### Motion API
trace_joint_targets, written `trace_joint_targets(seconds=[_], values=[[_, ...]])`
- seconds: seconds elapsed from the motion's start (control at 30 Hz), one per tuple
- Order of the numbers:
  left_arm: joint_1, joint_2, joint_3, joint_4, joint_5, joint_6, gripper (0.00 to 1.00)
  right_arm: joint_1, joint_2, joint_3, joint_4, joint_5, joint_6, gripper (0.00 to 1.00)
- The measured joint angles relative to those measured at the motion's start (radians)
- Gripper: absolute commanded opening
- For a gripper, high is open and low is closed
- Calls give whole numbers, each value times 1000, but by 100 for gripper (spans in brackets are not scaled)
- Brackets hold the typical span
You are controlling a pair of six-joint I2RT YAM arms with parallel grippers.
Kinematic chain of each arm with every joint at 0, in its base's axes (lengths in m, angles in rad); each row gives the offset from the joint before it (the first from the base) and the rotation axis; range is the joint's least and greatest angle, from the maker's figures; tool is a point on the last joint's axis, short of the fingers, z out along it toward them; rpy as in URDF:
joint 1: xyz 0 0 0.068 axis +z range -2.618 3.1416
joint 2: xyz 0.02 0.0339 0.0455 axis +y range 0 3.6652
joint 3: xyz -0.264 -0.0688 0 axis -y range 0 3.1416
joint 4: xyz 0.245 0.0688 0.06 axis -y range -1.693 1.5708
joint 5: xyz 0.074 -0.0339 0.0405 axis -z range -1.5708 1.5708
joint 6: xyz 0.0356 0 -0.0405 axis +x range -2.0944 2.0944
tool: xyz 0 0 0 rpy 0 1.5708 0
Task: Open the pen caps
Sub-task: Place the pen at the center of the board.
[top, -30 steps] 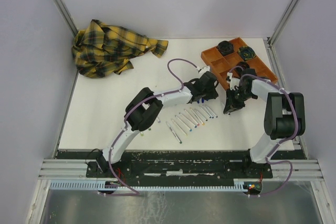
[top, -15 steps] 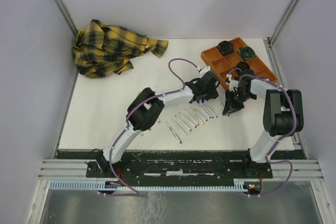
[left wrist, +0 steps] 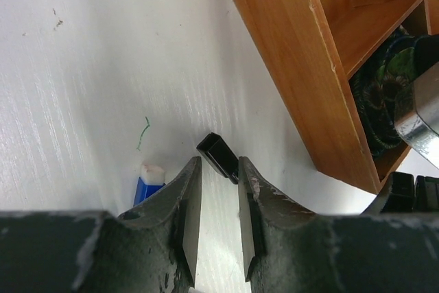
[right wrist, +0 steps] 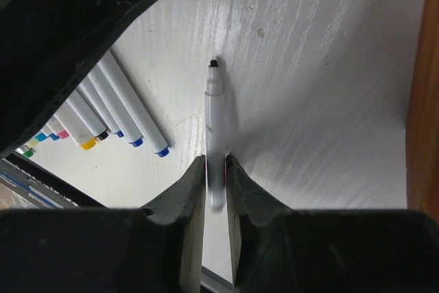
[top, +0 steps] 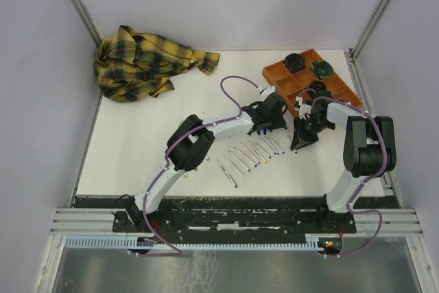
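1. Left gripper (left wrist: pixel 219 164) is low over the tabletop (top: pixel 137 142), jaws a narrow gap apart and holding nothing. The black cap (left wrist: pixel 217 154) lies right at their tips, loose on the surface.
2. That cap sits toward the far right corner of the tabletop, just beside the near wall of the wooden tray (left wrist: pixel 288 66). A blue cap (left wrist: pixel 146 189) lies close by, outside the jaws.
3. Right gripper (right wrist: pixel 215 159): jaws closed narrow on a white pen (right wrist: pixel 214 111), its black nib bare and pointing toward the black cap.
4. My read is that this pen is opened, with its cap off and down. The step in hand looks like setting the two parts aside.
5. Next call: lay the bare pen down clear of the row of pens (right wrist: pixel 116 104), which lies nearer the near edge. Then fetch another, one side gripping the barrel and the other the cap, and pull straight apart.
6. Whether the pens in the row wear caps, I cannot tell.
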Motion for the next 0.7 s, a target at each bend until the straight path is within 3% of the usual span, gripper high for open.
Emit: trace_joint_targets(seconds=[0.4, 0.53, 0.7], values=[[0, -11, 7, -4, -10, 0, 34, 0, 1, 2, -3, 0, 6, 29], [0, -108, -101, 12, -34, 2, 34, 0, 0, 3, -5, -3, 6, 32], [-1, -338, -304, 90, -58, 32, 34, 0, -23, 3, -5, 1, -2, 33]])
